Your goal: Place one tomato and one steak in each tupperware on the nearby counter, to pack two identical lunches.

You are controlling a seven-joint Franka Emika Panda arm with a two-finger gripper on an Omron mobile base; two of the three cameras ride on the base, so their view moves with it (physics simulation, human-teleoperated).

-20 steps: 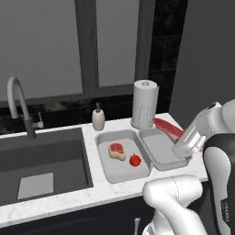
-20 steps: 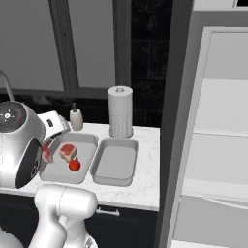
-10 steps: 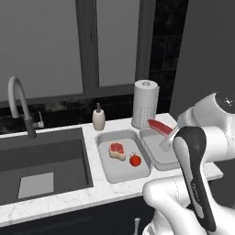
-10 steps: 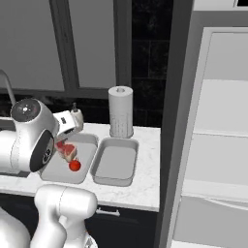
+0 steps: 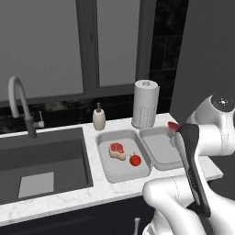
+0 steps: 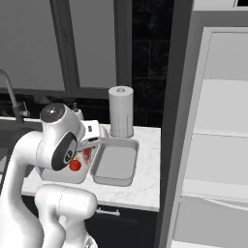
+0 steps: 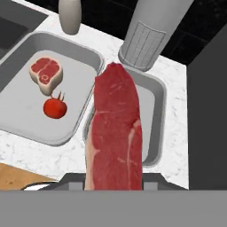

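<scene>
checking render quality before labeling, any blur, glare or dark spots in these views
Left base view: sharp, flat light, the window wall dim, no glare on the counter. Right base view: sharp, the arm blocks part of the left tupperware. Hand view: the held steak looms large and foreshortened.

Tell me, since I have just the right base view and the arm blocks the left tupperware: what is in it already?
Observer: The left tupperware holds one small steak and one tomato.
Operator: And what is the gripper carrying?
Observer: In the hand view, the gripper is shut on a long red steak.
Operator: Where does that steak hang?
Observer: The hand view shows it over the right tupperware, beside the paper towel roll.
</scene>
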